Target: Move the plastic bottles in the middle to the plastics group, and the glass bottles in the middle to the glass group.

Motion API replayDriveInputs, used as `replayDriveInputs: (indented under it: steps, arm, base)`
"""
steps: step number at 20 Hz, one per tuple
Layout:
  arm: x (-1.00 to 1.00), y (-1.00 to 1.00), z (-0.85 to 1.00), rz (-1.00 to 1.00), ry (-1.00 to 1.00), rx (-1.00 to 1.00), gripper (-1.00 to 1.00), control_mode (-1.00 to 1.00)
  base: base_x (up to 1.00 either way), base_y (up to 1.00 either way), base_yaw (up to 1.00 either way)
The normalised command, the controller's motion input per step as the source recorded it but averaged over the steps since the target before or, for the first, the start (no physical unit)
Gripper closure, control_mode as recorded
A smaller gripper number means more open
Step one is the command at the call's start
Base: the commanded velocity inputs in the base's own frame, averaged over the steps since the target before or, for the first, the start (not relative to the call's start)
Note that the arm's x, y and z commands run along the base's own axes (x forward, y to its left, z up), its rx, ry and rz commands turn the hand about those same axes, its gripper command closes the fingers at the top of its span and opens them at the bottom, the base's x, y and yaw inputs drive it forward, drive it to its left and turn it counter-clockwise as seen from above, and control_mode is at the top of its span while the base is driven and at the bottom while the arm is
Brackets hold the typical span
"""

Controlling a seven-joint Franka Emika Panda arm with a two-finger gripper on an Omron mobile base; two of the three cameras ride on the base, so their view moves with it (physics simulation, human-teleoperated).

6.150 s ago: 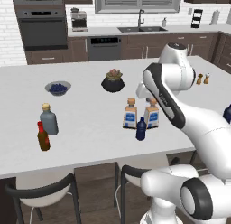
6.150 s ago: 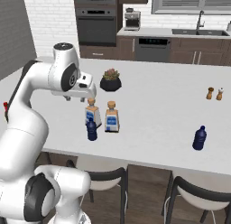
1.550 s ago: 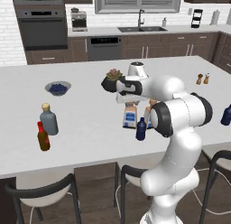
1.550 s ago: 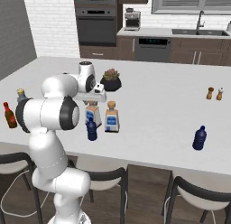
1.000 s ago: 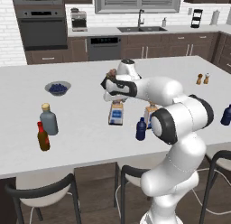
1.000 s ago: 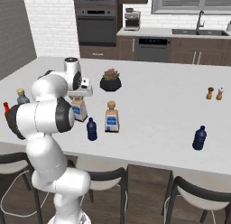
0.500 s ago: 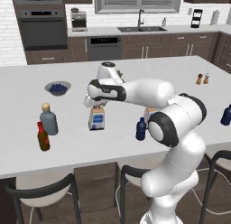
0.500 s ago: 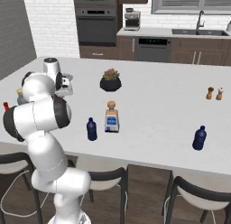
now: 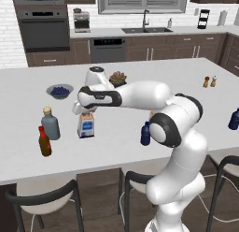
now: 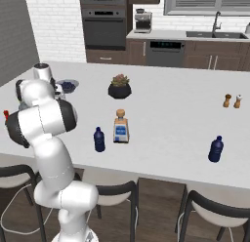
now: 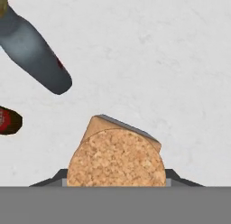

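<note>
At far left of the counter we see the glass group: brown bottle and grey-blue bottle. Just right of them the gripper is clamped on the stopper of a clear bottle, whose cork we see close up. Further right stand a blue bottle, the second clear bottle, and, far right, another blue one.

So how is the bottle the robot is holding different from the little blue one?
The held bottle is clear with flat sides, a cork top and a blue-and-white label; the blue bottle is dark, round, plain and shorter. The hand grips the first by its top near the grey bottle; the blue one stands beside the second clear bottle. Both are upright.
</note>
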Motion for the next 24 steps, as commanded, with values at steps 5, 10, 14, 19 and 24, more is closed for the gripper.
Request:
replayDriveInputs:
  steps: [5,10,14,19,24]
  arm:
    - [0.06,0.64,0.00,0.00,0.00,0.00,1.00,-1.00]
    - [0.11,0.26,-0.01,-0.03,0.00,0.00,1.00,-1.00]
    - [0.12,0.10,0.00,-0.06,0.00,0.00,1.00,-1.00]
    - [0.03,0.00,-0.11,-0.07,0.00,0.00,1.00,-1.00]
    - [0.17,0.00,-0.43,-0.01,0.00,0.00,1.00,-1.00]
  base:
    - [0.00,0.00,0.00]
    - [0.00,0.00,0.00]
    - [0.00,0.00,0.00]
    - [0.00,0.00,0.00]
    - [0.00,0.00,0.00]
